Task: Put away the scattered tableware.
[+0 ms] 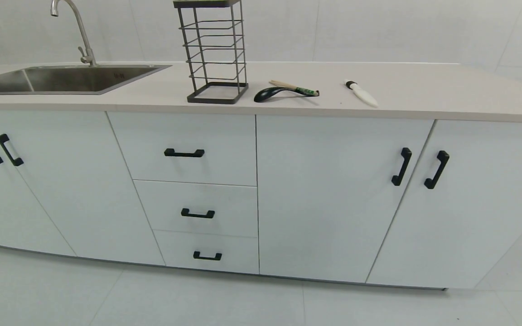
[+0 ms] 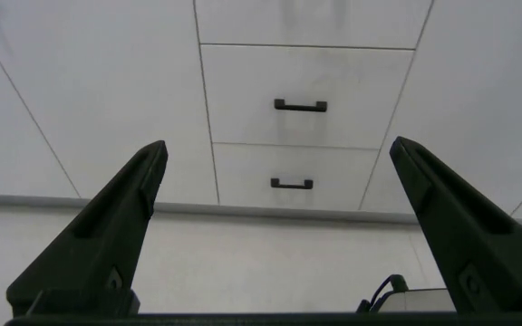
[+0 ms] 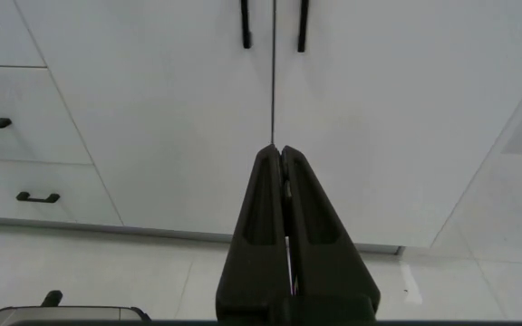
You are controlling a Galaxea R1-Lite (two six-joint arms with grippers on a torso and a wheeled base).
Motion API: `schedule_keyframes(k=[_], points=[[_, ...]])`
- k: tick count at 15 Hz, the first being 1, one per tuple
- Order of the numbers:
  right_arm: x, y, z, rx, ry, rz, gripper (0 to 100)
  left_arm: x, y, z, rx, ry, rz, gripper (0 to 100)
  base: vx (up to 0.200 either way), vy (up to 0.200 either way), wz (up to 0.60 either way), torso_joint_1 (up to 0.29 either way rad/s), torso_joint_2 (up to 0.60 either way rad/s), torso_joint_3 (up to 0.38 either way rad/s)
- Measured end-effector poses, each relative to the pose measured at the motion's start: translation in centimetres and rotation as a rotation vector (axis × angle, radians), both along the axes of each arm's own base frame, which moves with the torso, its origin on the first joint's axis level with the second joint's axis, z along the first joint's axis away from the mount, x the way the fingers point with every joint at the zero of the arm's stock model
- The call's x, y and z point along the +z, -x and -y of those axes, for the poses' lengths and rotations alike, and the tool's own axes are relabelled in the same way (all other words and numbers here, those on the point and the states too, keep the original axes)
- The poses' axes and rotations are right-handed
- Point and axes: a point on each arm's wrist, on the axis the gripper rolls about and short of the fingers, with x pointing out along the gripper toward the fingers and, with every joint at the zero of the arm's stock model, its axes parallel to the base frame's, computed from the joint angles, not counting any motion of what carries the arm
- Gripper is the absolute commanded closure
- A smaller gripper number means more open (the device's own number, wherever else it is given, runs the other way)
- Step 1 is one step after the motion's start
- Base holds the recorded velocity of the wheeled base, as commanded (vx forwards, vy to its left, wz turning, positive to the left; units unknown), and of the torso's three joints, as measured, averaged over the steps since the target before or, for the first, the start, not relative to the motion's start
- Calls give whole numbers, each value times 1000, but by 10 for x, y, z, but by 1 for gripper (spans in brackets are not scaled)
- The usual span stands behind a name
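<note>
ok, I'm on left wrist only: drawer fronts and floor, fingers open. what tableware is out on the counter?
Observer: A black spoon, chopsticks alongside its handle, and a white knife further to the robot's right, all on the countertop.
Operator: anywhere to put them?
Observer: A black wire rack stands just left of the spoon, between it and the sink.
Operator: right arm?
Observer: The right gripper has its fingers shut with nothing in them, and faces the cabinet doors.
</note>
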Motion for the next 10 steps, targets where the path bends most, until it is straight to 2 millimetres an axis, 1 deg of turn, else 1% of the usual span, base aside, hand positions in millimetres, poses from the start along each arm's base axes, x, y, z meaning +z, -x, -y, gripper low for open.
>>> schedule_keyframes(k=[3, 6, 9, 10], points=[[0, 0, 0, 0, 0, 0, 100, 0, 0, 0, -4, -4, 0, 0, 0, 0, 0, 0, 0, 0], [0, 0, 0, 2, 0, 0, 100, 0, 0, 0, 11, -3, 1, 0, 0, -200, 0, -1, 4, 2], [0, 0, 0, 0, 0, -2, 100, 0, 0, 0, 14, -2, 1, 0, 200, -200, 0, 2, 2, -1], [0, 0, 0, 1, 0, 0, 100, 0, 0, 0, 13, -3, 3, 0, 0, 0, 0, 0, 0, 0]])
